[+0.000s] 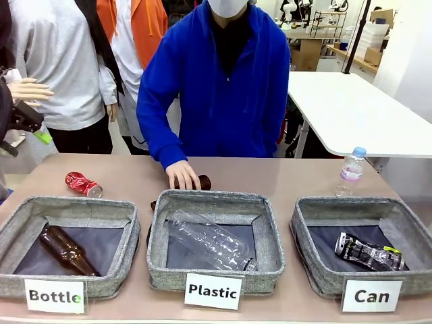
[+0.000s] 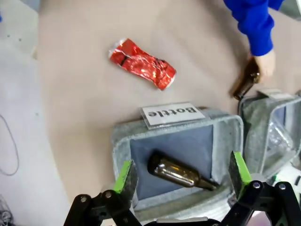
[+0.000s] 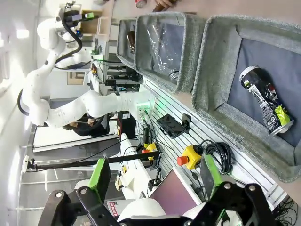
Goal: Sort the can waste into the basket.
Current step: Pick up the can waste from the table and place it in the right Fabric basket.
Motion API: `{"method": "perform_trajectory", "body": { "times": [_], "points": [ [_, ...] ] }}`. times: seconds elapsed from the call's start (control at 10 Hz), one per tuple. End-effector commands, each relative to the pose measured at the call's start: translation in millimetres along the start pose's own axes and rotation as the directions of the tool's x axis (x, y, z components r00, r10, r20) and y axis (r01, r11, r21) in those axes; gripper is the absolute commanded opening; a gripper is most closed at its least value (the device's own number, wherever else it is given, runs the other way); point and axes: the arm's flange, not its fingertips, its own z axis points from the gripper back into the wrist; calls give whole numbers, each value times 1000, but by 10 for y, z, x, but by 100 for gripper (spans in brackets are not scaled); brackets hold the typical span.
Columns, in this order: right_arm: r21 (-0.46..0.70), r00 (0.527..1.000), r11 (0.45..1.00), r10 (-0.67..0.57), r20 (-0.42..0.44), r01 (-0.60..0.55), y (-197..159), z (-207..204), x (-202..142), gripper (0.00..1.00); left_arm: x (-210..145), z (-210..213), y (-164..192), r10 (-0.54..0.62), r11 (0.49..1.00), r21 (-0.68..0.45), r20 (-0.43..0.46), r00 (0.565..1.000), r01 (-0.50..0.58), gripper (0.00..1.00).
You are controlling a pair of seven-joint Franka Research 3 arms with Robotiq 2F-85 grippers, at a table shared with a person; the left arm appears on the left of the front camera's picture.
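With the black-and-silver can (image 1: 370,255) already lying in the basket (image 1: 317,278) marked "Can" on my right, I judge the job half done. The red can (image 1: 83,183) lies crushed on the bare table, just behind the "Bottle" basket (image 1: 20,226) and well apart from where it belongs.

The step in hand is the approach to that red can. My left gripper (image 2: 182,173) hangs above the "Bottle" basket with its jaws spread wide and nothing between them. My right gripper (image 3: 155,174) is just as wide and just as empty. The next move calls for reaching past the basket's far rim and squaring the pads across the can's narrow width. After that comes a carry across the table, clear of the person's hand (image 1: 182,174) resting on a brown bottle (image 1: 203,182).

From the left wrist I get the red can's slant and crumpled length from above, which the front view flattens. The right wrist view shows the black-and-silver can lying near one wall of its basket. The front view gives me all three baskets in a row.
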Motion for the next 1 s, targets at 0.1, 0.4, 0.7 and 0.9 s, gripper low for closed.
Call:
{"method": "perform_trajectory", "body": {
  "times": [0.1, 0.4, 0.7, 0.9],
  "points": [
    [-7, 999, 1000, 29, -17, -29, -13, 21, -43, 100, 0, 0, 0, 0, 1000, 0, 0, 1000, 0, 100],
    [-7, 999, 1000, 29, -17, -29, -13, 21, -43, 100, 615, -556, -200, -90, 994, 49, -121, 989, 96, 100],
    [-7, 999, 1000, 29, -17, -29, -13, 21, -43, 100, 815, -685, 16, -109, 990, 71, -190, 976, 125, 100],
    [-7, 999, 1000, 29, -17, -29, -13, 21, -43, 100, 271, 416, 1022, -181, 971, -187, -160, 970, 150, 100]
  ]
}}
